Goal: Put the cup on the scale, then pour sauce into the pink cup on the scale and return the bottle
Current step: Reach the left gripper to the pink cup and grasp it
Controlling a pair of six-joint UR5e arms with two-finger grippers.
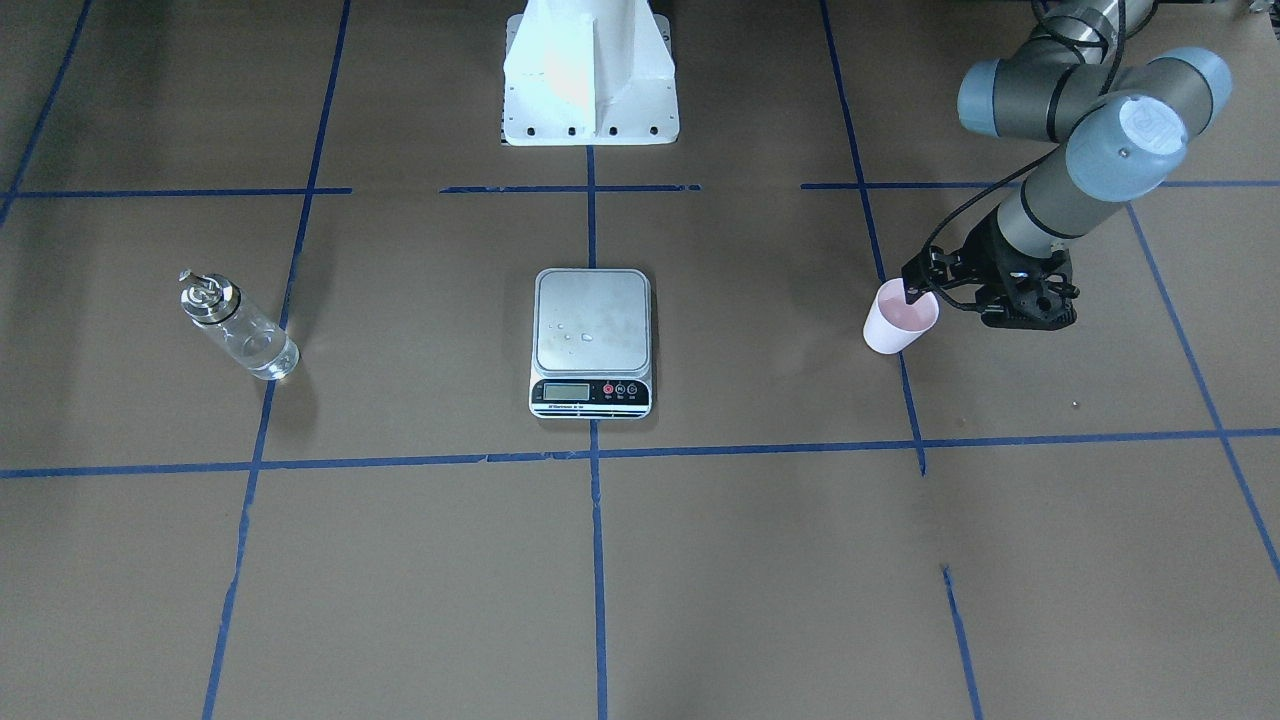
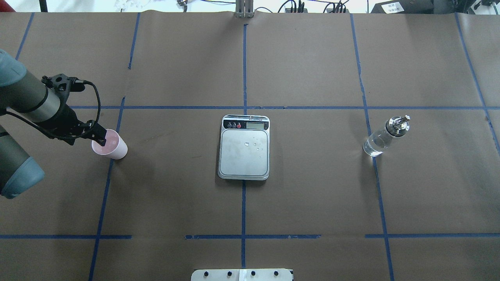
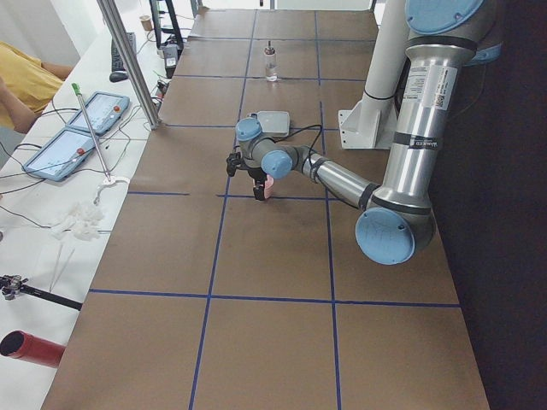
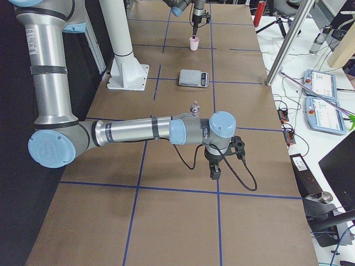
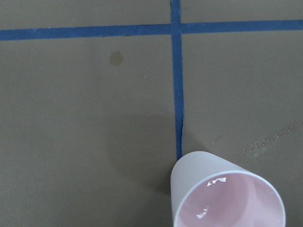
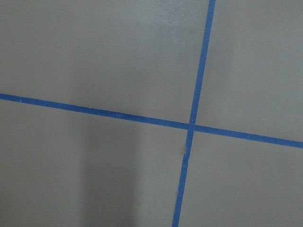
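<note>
Taped table (image 1: 700, 580): left gripper (image 1: 912, 292) astride rim of cup (image 1: 893, 332), grip unclear; right gripper (image 4: 214, 173) only in side view, empty, open or closed unclear.

light: bright, even, from overhead | shadows: soft and faint on the tabletop (image 2: 312, 175), a diffuse one beside the cup (image 5: 229, 201) | glare: white specks inside the cup, white pedestal (image 1: 590, 75) washed out, bottle cap (image 1: 207, 295) glinting | focus: right wrist view slightly soft
</note>
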